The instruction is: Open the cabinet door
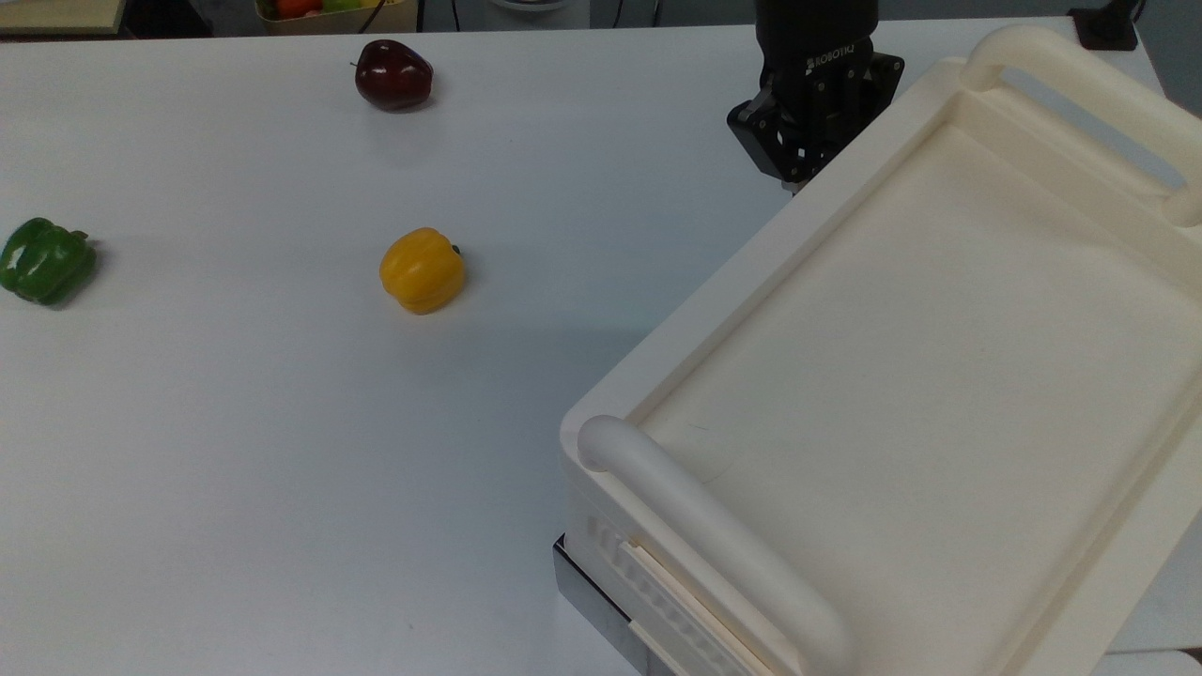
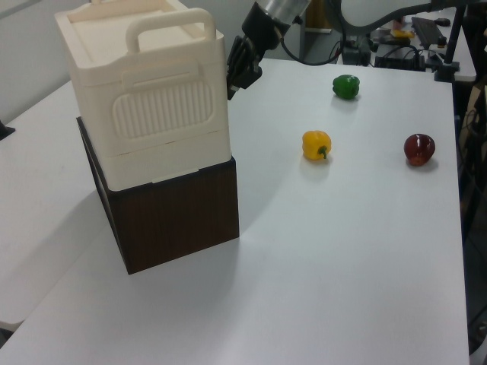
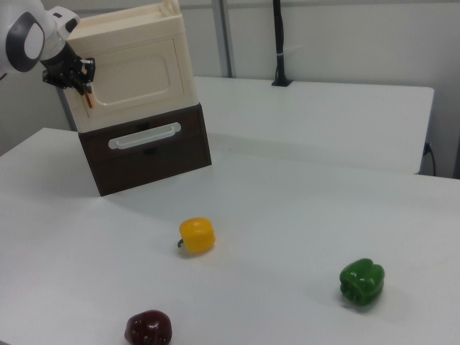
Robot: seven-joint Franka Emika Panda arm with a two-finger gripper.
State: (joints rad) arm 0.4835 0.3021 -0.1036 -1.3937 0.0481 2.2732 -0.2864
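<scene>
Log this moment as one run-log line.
phase: at handle | gripper: at cabinet door handle edge | door: looks closed | yellow pepper, green pepper, apple: on table

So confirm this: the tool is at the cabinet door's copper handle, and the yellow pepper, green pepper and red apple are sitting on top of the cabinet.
Not quite. The tool is at the copper handle of the cabinet door, but the yellow pepper, green pepper and red apple lie on the white table, away from the cabinet, as the right view shows.
</scene>
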